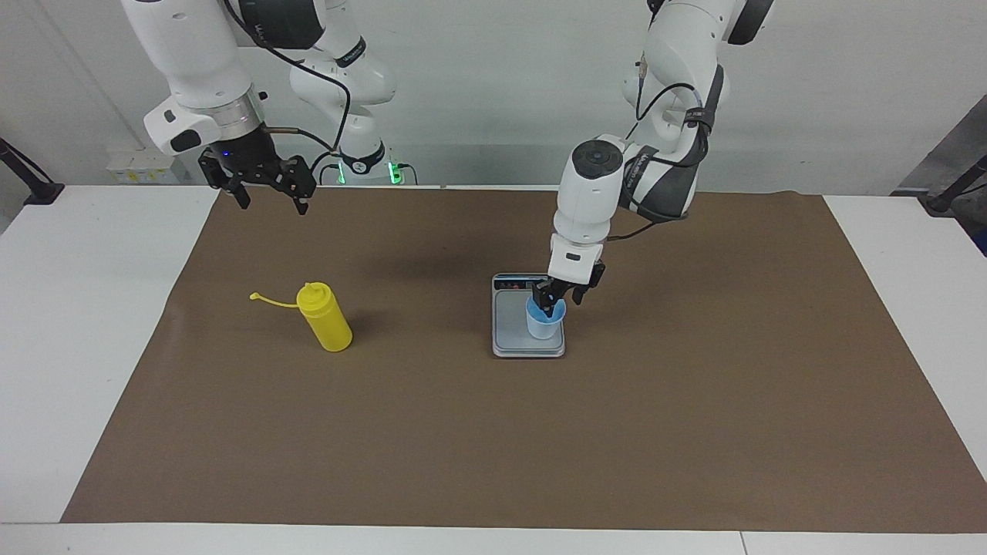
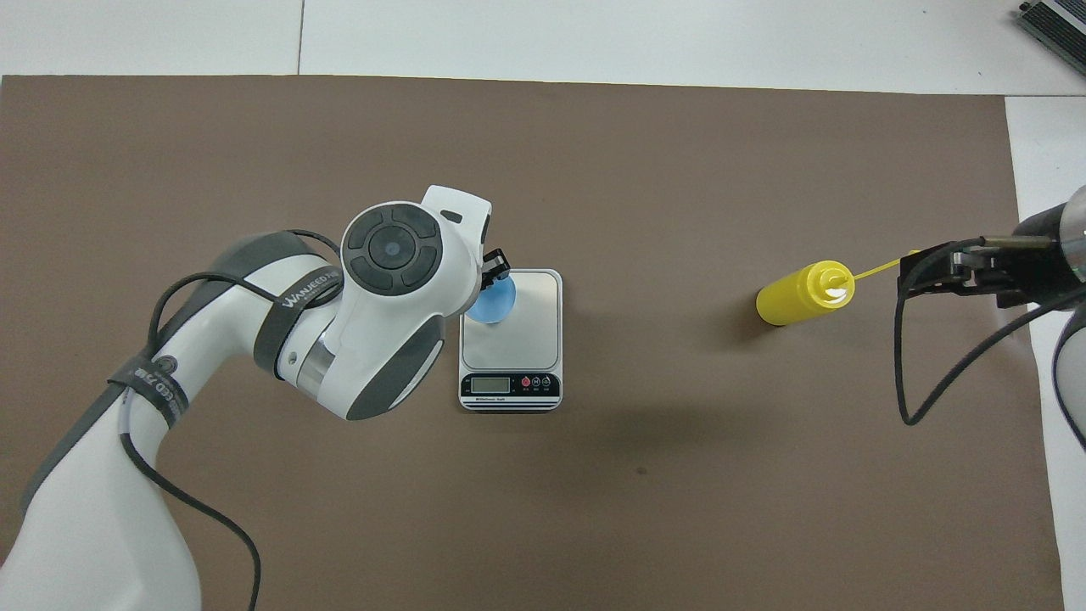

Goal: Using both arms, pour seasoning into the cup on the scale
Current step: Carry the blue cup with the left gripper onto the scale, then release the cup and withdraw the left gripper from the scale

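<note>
Clock hours are read from above, with twelve pointing away from my bases.

1. Nearest me is the scale (image 1: 513, 327), lying flat on the brown mat (image 1: 540, 447) about mid-table, its display strip (image 2: 492, 384) on the six o'clock edge.
2. The cup (image 1: 544, 324) stands upright on the platform, close to the ten o'clock corner. My left pincer (image 1: 561, 303) is right at its rim, spread, with one finger dipping inside the mouth and the other outside the wall. It is not squeezing the cup.
3. At three o'clock from the scale, well apart from it, the seasoning bottle (image 1: 325, 317) stands on the mat, its cap strap (image 1: 270, 300) trailing toward three o'clock. My right pincer (image 1: 274, 206) hangs spread, high over the mat's edge at my right arm's end.
4. Handling, as I judge it: the cup looks thin and light and should tip or skid easily, so my left pincer should lift straight up. The bottle is soft squeeze plastic. I would take it mid-body, firmly but not hard enough to squirt, and keep clear of the strap.
5. Room: bare mat lies all around both things, widest toward nine o'clock. The white table (image 1: 77, 308) shows past the mat at three and nine. The cup sits near the platform's edge, leaving little margin there.
</note>
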You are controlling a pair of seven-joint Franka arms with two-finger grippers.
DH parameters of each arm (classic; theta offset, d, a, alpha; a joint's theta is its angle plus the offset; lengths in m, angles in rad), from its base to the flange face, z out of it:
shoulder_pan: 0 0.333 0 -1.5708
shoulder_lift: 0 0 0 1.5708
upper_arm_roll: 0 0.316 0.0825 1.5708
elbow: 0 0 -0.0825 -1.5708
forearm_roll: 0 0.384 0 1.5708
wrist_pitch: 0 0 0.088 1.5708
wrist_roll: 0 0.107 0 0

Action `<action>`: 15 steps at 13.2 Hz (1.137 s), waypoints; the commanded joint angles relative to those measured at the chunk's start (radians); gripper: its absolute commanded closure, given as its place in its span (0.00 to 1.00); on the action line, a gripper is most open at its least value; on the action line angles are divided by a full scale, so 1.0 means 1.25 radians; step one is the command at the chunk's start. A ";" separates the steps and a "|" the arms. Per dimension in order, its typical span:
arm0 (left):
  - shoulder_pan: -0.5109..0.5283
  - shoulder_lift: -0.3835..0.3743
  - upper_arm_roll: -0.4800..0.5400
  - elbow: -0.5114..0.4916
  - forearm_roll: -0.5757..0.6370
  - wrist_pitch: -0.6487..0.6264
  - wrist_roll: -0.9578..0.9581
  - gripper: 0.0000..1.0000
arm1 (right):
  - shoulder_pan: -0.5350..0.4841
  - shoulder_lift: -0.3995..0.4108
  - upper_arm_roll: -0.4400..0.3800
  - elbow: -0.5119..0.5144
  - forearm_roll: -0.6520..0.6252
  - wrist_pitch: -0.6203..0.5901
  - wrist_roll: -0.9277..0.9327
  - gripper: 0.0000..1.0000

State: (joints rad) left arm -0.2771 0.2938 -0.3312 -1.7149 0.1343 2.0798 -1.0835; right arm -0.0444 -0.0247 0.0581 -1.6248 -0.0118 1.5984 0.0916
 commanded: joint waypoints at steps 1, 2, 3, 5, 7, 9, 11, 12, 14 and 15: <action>0.006 0.015 0.011 0.165 -0.026 -0.171 0.003 0.18 | -0.044 -0.061 0.001 -0.118 0.036 0.094 -0.126 0.00; 0.017 0.014 0.018 0.203 -0.031 -0.215 0.013 0.18 | -0.047 -0.076 0.001 -0.152 0.049 0.122 -0.160 0.00; 0.018 0.012 0.037 0.221 -0.033 -0.255 0.058 0.18 | -0.053 -0.089 0.001 -0.190 0.067 0.164 -0.208 0.00; 0.017 0.008 0.088 0.244 -0.037 -0.332 0.216 0.18 | -0.076 -0.122 0.000 -0.277 0.111 0.256 -0.355 0.00; 0.017 -0.003 0.161 0.277 -0.076 -0.397 0.334 0.18 | -0.102 -0.147 0.000 -0.353 0.169 0.336 -0.485 0.00; 0.017 -0.054 0.269 0.277 -0.137 -0.430 0.490 0.18 | -0.141 -0.135 -0.001 -0.381 0.279 0.373 -0.642 0.00; 0.018 -0.104 0.355 0.250 -0.143 -0.455 0.659 0.17 | -0.170 -0.124 -0.001 -0.416 0.367 0.416 -0.776 0.00; 0.017 -0.118 0.400 0.238 -0.144 -0.457 0.721 0.16 | -0.183 -0.115 -0.001 -0.428 0.402 0.425 -0.821 0.00; 0.018 -0.139 0.442 0.203 -0.144 -0.451 0.798 0.15 | -0.205 -0.090 -0.001 -0.443 0.488 0.443 -0.941 0.00; 0.018 -0.154 0.458 0.172 -0.144 -0.443 0.826 0.14 | -0.217 -0.072 -0.001 -0.450 0.534 0.447 -1.025 0.00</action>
State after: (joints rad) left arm -0.2429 0.1429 0.2141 -1.4131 -0.0325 1.5111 -0.1121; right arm -0.2901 -0.1417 0.0549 -2.1599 0.5627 2.1276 -1.0389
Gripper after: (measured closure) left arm 0.145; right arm 0.000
